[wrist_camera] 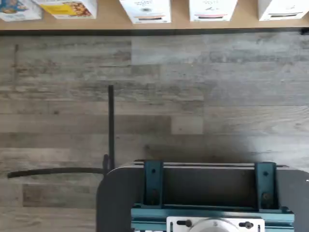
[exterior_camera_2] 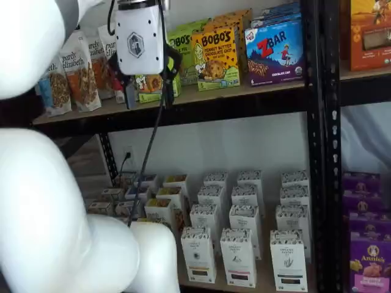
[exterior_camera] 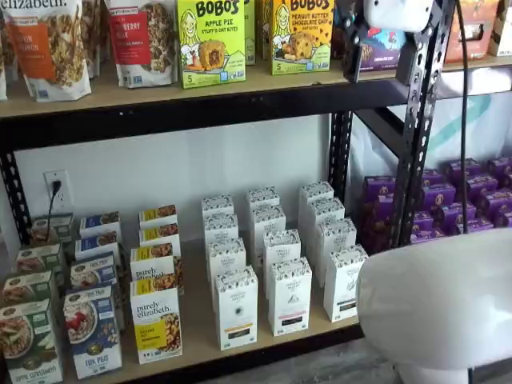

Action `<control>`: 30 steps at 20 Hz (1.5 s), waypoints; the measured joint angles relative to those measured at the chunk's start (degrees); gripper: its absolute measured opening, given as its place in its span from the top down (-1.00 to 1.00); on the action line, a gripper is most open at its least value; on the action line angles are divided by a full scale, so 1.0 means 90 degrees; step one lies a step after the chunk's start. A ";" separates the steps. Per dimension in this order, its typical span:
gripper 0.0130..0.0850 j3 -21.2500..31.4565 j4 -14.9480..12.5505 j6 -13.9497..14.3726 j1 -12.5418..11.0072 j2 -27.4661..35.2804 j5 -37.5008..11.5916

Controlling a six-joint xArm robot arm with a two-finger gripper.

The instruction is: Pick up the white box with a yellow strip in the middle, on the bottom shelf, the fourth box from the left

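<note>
The white box (exterior_camera: 236, 308) with a thin yellow strip low on its front stands upright in the front row of the bottom shelf (exterior_camera: 264, 352), just right of a "purely elizabeth" box (exterior_camera: 156, 324). It also shows in a shelf view as the leftmost front white carton (exterior_camera_2: 197, 253), and in the wrist view (wrist_camera: 145, 9) at the edge of the tan board (wrist_camera: 106, 21). My gripper (exterior_camera_2: 148, 85) hangs at upper-shelf height, far above the box. It is open, with nothing between its black fingers. Its place in a shelf view is the top edge (exterior_camera: 382, 56).
Like white cartons with pink (exterior_camera: 290, 296) and black (exterior_camera: 344, 284) strips stand to the right of the white box, with more rows behind. Purple boxes (exterior_camera: 464, 200) fill the neighbouring bay past a black upright (exterior_camera: 416, 128). The arm's white links (exterior_camera_2: 55, 232) bulk in front. Grey plank floor (wrist_camera: 193, 96) lies below.
</note>
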 joint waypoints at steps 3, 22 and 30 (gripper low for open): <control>-1.00 0.0197 -0.0185 0.0122 0.0204 -0.0002 -0.0187; -1.00 0.1983 -0.0469 0.0544 0.0795 -0.0219 -0.2164; -1.00 0.2417 -0.0522 0.0737 0.1013 -0.0085 -0.2825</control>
